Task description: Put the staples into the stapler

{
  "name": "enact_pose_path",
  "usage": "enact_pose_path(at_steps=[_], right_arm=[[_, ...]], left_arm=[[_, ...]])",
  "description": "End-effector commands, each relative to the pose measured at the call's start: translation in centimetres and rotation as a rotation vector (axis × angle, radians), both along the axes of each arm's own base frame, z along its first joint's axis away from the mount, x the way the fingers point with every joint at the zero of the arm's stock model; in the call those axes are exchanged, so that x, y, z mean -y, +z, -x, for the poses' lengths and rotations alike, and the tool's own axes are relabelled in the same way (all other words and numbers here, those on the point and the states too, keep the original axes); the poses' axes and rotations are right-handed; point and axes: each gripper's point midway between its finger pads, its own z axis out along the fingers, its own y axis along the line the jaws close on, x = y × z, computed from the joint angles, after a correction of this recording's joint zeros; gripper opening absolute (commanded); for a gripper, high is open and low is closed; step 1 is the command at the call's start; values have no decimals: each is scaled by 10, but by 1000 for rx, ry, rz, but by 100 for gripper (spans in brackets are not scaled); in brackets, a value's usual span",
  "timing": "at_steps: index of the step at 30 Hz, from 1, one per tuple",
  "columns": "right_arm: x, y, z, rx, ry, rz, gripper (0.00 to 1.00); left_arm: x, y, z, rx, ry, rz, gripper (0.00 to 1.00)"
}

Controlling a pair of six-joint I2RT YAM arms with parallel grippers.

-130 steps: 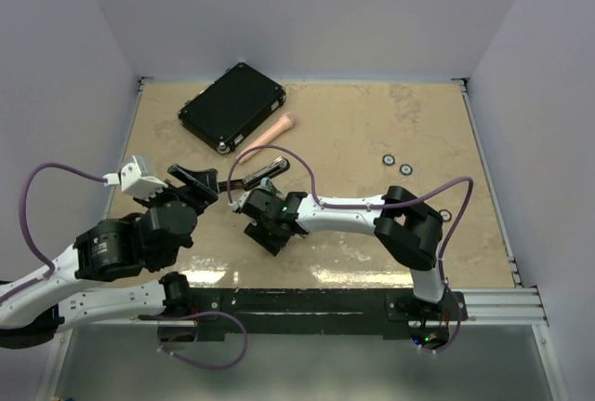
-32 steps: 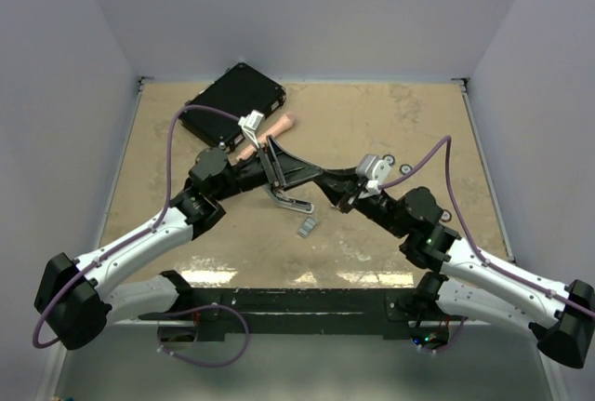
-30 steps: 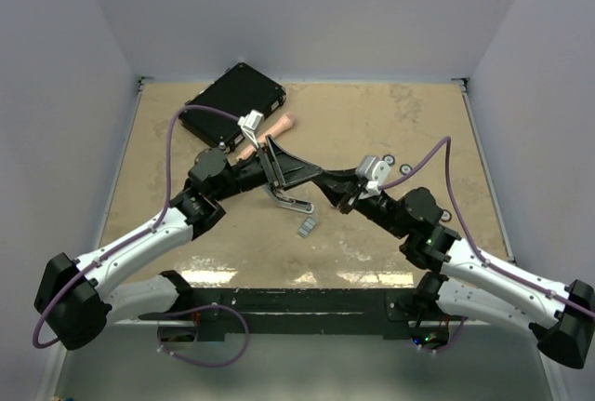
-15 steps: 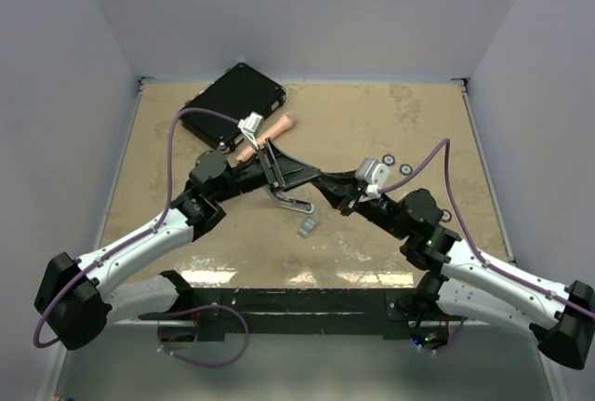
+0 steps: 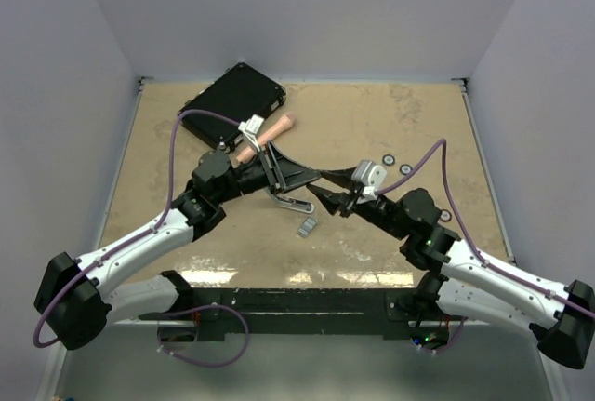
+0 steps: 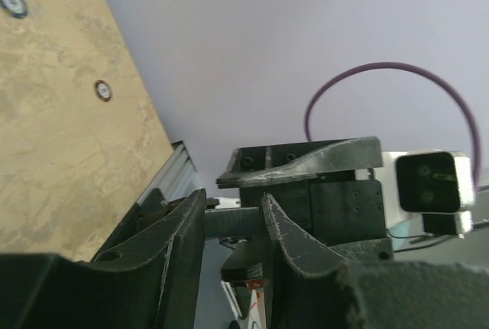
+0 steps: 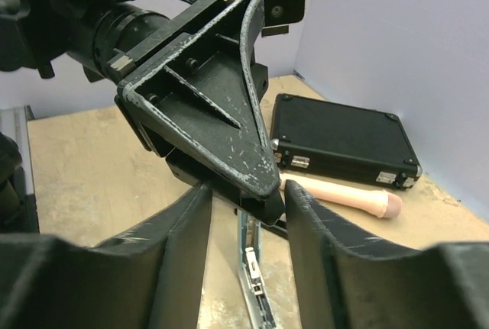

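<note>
Staples are loose on the table just beside the right claw, which hangs half open, empty. Left claw is high above the open stapler; I'd steady that before grabbing them.

Pale lilac walls on three sides, beige marbled table, metal rail along its near edge, even light

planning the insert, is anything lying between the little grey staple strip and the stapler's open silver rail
Nothing visible: only bare tan tabletop separates the small grey ribbed staple strip from the opened black stapler's silver metal rail. The right gripper hangs close to that rail's right end, though.
</note>
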Motion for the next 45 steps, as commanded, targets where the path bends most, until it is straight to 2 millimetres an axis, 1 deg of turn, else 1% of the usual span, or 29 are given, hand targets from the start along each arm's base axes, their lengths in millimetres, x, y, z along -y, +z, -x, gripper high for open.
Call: enact_pose_path(at_steps=[1, 2, 3, 4, 5, 6, 7, 8, 9, 10, 12, 13, 14, 15, 17, 18, 19, 20, 21, 26, 27, 29, 30, 32, 33, 36, 38, 39, 45], right_arm=[[4, 7, 1, 4, -10, -5, 52], [7, 5, 2, -4, -16, 1, 61], [9, 3, 1, -12, -28, 5, 64], [11, 2, 1, -19, -35, 8, 67], [13, -5, 1, -39, -42, 28, 71], [20, -3, 0, -43, -69, 17, 72], [23, -4, 0, -57, -81, 15, 73], [29, -9, 0, -76, -101, 24, 74], [38, -6, 1, -79, -123, 5, 74], [49, -6, -4, -103, -190, -19, 74], [70, -6, -6, -126, -265, -52, 74], [85, -6, -14, -148, -355, -81, 74], [93, -9, -15, -179, -390, -98, 74], [103, -10, -17, -194, -434, -121, 74], [124, -6, -18, -206, -512, -177, 74], [128, -7, -17, -208, -526, -185, 74], [132, -6, -16, -209, -532, -198, 74], [134, -9, -16, -213, -541, -186, 74], [133, -10, -16, -217, -540, -177, 74], [129, -20, -15, -244, -525, -133, 74], [128, -22, -15, -246, -523, -131, 74], [128, -24, -14, -249, -523, -130, 74], [128, -25, -15, -249, -523, -126, 74], [128, -25, -15, -247, -522, -123, 74], [128, -25, -15, -246, -522, -121, 74], [127, -28, -16, -243, -528, -107, 74], [126, -30, -17, -243, -530, -105, 74], [127, -31, -17, -242, -533, -107, 74], [126, -33, -19, -238, -539, -105, 74]], left_arm=[[-2, -4, -9, 60, 50, -95, 32], [-4, -8, -13, 68, 76, -124, 32], [-5, -9, -18, 74, 93, -154, 32], [-8, -24, -20, 80, 104, -231, 32], [-11, -31, -26, 86, 141, -275, 32], [-12, -33, -31, 97, 162, -315, 32], [-18, -53, -31, 97, 167, -417, 32], [-18, -61, -33, 113, 201, -473, 32], [-16, -68, -36, 121, 209, -519, 32], [-18, -81, -34, 138, 201, -593, 32], [-9, -99, -32, 153, 202, -684, 33], [-9, -109, -33, 163, 204, -731, 33], [-6, -116, -31, 174, 210, -765, 33], [-4, -131, -32, 172, 211, -811, 33], [2, -146, -30, 211, 222, -874, 33], [5, -164, -30, 210, 212, -921, 33], [10, -170, -30, 237, 206, -942, 33], [16, -177, -26, 264, 201, -966, 34], [22, -191, -26, 271, 187, -1006, 35], [51, -222, -18, 366, 133, -1120, 36], [59, -232, -17, 376, 111, -1140, 36], [71, -238, -11, 401, 74, -1163, 37], [74, -251, -8, 403, 52, -1195, 37], [80, -257, -4, 427, 26, -1212, 38], [81, -266, -2, 426, 12, -1231, 38], [80, -281, -1, 425, -17, -1274, 38], [81, -285, -1, 434, -30, -1296, 38], [76, -294, 0, 436, -42, -1334, 38], [70, -313, 4, 448, -55, -1405, 42]])
